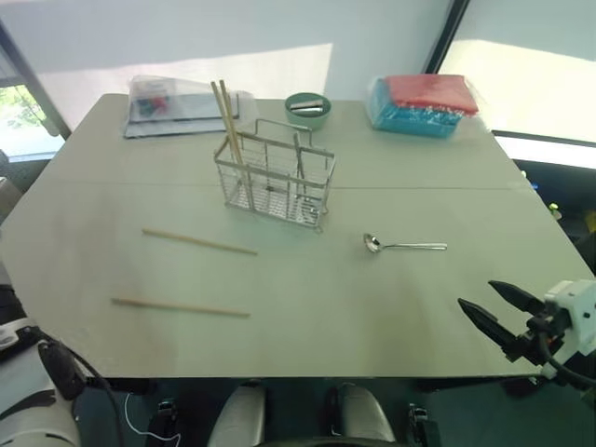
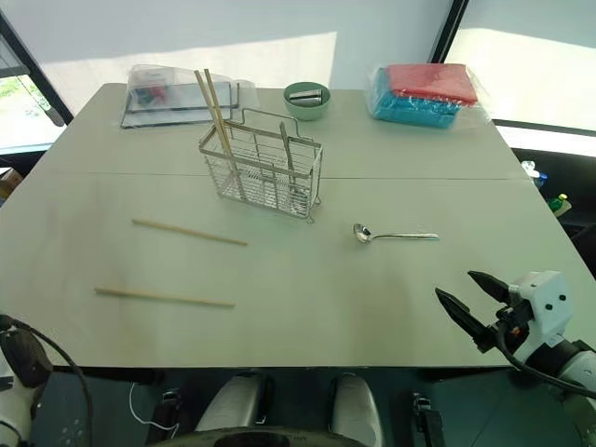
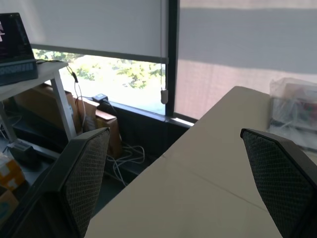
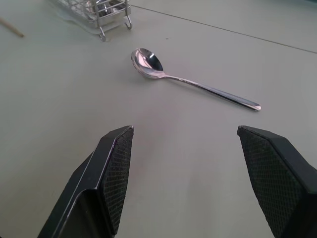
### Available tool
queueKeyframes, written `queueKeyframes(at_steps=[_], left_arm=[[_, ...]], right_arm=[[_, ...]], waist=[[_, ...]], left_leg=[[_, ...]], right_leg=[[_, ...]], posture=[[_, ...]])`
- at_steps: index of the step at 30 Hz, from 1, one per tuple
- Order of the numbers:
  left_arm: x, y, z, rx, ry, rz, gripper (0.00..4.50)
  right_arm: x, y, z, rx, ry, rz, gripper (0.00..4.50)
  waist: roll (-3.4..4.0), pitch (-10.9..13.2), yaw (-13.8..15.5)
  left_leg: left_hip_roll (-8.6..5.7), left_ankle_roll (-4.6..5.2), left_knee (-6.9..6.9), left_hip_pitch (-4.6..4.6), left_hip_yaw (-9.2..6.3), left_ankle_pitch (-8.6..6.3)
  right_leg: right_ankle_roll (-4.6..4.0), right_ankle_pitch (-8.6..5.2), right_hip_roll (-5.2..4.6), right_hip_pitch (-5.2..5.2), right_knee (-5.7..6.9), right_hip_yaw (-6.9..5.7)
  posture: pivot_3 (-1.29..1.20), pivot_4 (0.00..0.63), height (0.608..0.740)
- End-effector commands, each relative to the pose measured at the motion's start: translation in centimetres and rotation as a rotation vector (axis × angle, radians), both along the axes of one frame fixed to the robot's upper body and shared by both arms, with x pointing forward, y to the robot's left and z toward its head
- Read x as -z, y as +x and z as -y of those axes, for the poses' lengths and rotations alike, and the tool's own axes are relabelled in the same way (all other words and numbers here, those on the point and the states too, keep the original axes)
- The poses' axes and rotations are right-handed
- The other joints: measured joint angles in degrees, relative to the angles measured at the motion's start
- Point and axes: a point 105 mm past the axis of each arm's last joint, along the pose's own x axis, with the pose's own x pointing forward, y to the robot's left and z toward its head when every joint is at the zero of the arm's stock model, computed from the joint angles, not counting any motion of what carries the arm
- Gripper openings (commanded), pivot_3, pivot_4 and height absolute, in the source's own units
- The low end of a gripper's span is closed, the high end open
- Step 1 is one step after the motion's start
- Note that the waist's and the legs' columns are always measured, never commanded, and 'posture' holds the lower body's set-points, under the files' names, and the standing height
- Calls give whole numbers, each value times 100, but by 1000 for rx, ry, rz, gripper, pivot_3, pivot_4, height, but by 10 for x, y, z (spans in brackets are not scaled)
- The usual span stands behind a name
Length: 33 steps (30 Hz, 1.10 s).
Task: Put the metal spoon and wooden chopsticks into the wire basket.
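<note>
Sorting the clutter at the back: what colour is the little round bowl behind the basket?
Green; the bowl shows best in the right eye view.

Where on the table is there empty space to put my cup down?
The widest bare patch is the near middle, between the loose chopsticks and the spoon. The right side, from the spoon back to the red and blue packs, is also free. It gets crowded at the far edge: wire basket, green bowl and a clear plastic packet.

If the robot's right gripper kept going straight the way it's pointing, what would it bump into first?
Probably the metal spoon. The open right gripper hangs well above the table, aimed at it, with bare tabletop between. It tilts down slightly, so it might touch the table first.
</note>
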Motion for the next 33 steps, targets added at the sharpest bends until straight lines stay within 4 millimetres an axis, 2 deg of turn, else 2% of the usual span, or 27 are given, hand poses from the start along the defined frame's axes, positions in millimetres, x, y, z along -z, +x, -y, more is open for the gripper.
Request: queueKeyframes(at_steps=[1,27,29,33], left_arm=[[-14,-1,1,3,15,35,4444],[-25,-10,2,24,72,51,4444],[-30,-5,10,87,85,56,4444],[-40,7,44,322,123,75,4444]], right_arm=[[-16,5,-3,-11,-26,70,3487],[-28,35,-6,-63,-72,142,3487],[-33,43,-8,-106,-101,149,3487],[-50,66,-2,-172,-171,175,3487]], waist=[[0,0,13],[-9,-5,21],[-8,-4,20],[-3,-1,13]], left_leg=[[0,1,0,0,0,1],[-2,12,2,0,0,7],[-2,13,3,0,0,8],[-3,13,11,-1,8,8]], right_leg=[[0,0,1,0,0,0],[0,0,0,3,0,-1],[0,0,0,4,0,-1],[-3,1,1,5,-1,-1]], posture=[[0,150,667],[0,150,667],[0,150,667],[0,150,667]])
